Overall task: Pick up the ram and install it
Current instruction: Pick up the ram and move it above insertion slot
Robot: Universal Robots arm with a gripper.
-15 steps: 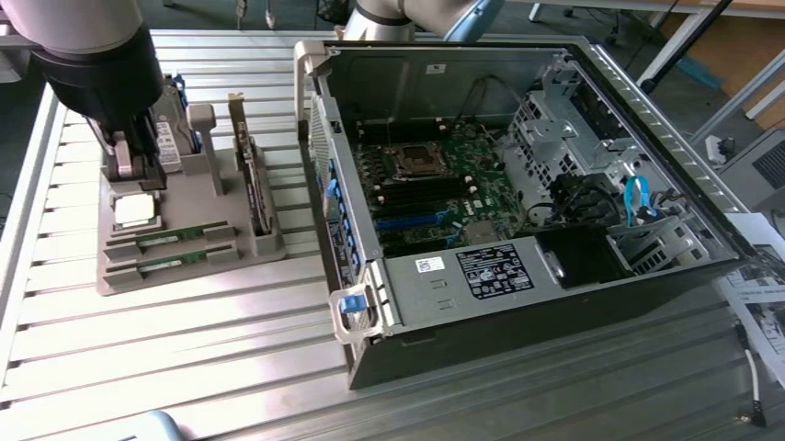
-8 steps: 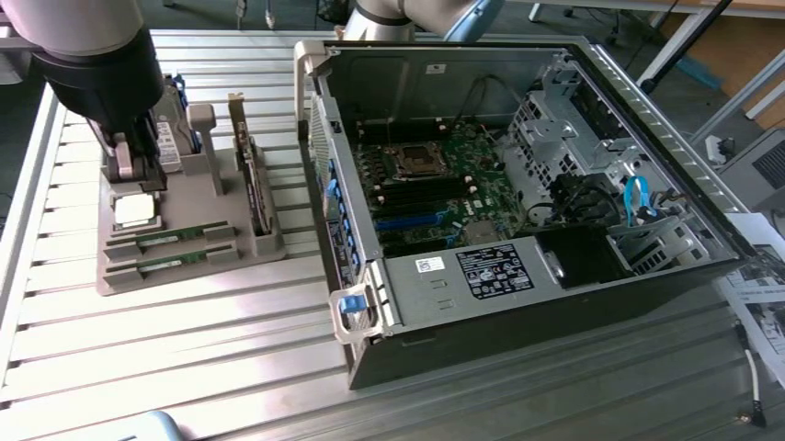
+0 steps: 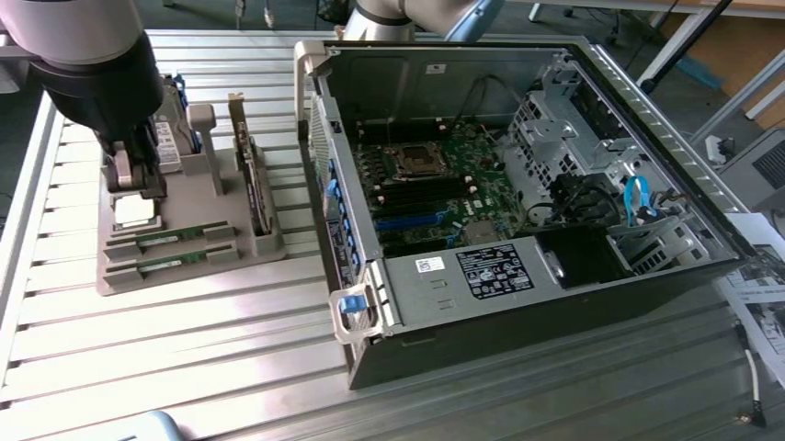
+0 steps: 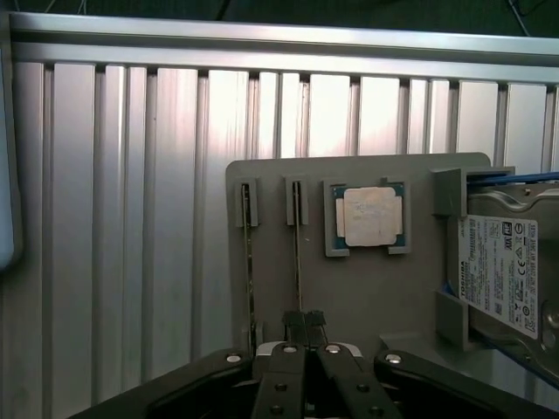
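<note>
Exterior view, upper left: claw [image 3: 130, 186] clenched, apparently empty, hovering over grey tray [image 3: 264, 246]; ram [image 3: 172, 237] slotted edge-up just below; likely light, stiff, fragile, best pinched across top edge mid-length

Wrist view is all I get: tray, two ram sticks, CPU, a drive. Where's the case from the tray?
Observer: The case lies open side up, close beside the tray, on the exterior view's right of it.
Operator: Anything else on the tray?
Observer: A card stands upright along the tray's edge nearest the case.
Operator: Board slots free?
Observer: The long slots next to the socket look empty.
</note>
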